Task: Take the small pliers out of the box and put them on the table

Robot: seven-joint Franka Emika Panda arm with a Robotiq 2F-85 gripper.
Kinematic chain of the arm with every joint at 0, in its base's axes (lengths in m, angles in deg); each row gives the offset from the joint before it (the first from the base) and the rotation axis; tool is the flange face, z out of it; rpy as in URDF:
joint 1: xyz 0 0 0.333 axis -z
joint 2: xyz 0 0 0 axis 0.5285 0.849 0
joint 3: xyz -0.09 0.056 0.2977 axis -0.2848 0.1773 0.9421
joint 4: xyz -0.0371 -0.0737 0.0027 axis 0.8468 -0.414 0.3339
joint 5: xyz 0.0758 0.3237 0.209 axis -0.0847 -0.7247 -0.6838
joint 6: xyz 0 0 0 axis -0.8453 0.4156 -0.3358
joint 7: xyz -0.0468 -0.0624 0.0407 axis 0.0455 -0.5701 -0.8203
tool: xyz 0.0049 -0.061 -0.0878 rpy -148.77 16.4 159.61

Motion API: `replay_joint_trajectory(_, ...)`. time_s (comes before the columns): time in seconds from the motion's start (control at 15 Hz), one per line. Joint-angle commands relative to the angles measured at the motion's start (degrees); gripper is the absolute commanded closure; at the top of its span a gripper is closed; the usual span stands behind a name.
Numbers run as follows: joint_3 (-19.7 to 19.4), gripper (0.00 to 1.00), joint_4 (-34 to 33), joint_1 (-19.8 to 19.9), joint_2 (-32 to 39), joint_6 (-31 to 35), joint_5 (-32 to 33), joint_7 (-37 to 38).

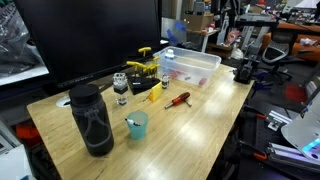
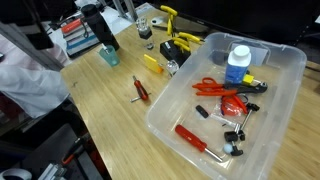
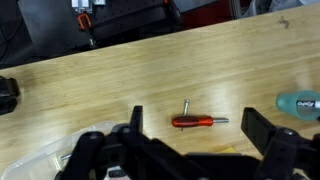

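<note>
The small pliers point(image 3: 194, 121), with red handles and a grey metal tip, lie flat on the light wood table point(image 3: 100, 70). They lie outside the clear plastic box point(image 2: 172, 85), a short way from its wall, in both exterior views point(image 1: 177, 99) point(image 2: 140, 90). My gripper point(image 3: 198, 135) shows in all three views. It is open and empty, well above the pliers, with one dark finger on each side of them. The box point(image 1: 205, 60) holds several other tools.
In the box are red pliers point(image 2: 210, 87), a red tape measure point(image 2: 232, 102), a red screwdriver point(image 2: 195, 140) and a white-capped bottle point(image 2: 238, 62). A black cylindrical container point(image 1: 92, 118), a teal cup point(image 1: 136, 125) and yellow-handled tools point(image 1: 145, 68) stand on the table.
</note>
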Motion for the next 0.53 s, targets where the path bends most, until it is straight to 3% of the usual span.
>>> replay_joint_trajectory(0.0, -1.4, 0.00, -0.2, 2.7, 3.3, 7.7, -3.5, 4.8)
replay_joint_trajectory(0.27, -3.2, 0.00, 0.1, 5.1, 9.4, 20.9, -2.9, 11.7)
replay_joint_trajectory(0.4, -3.5, 0.00, 0.5, 5.9, 12.9, 27.1, 0.8, 17.2)
replay_joint_trajectory(0.47, -4.0, 0.00, 0.3, 5.3, 11.8, 23.9, -1.1, 12.6)
